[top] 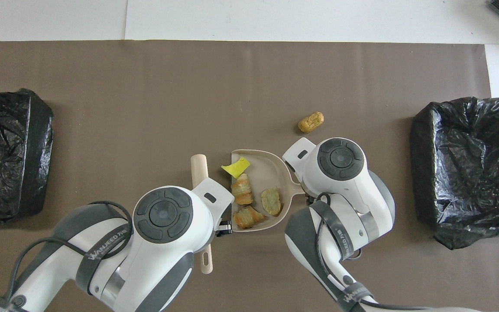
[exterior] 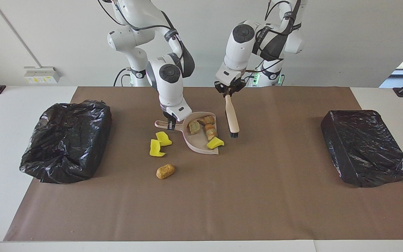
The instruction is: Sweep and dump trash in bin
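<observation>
Trash, going by facing view: we see black bin (exterior: pixel 66 140) at right arm's end, two yellow chunks (exterior: pixel 159 143) and brown lump (exterior: pixel 165 171) loose on mat beside dustpan (exterior: pixel 201 134). Right gripper (exterior: pixel 171 124) clamped on dustpan handle. In pan: three beige lumps (exterior: pixel 203 126), one yellow chunk (exterior: pixel 215 142) at lip. Left gripper (exterior: pixel 228 92) shut on brush (exterior: pixel 232 117), just beside pan, bristles down near mat. Second bin (exterior: pixel 364 147) at left arm's end.

From overhead, the right arm's white wrist covers the two bright yellow foam chunks (exterior: pixel 159 143) (plain in the facing view) lying at the beige plastic dustpan's (top: pixel 271 167) three o'clock. The left wrist hides the middle of the tan wooden brush handle (top: pixel 199 167), and the crumpled black bag-lined bin (top: pixel 466 169) is cut off at the frame's three o'clock edge.
</observation>
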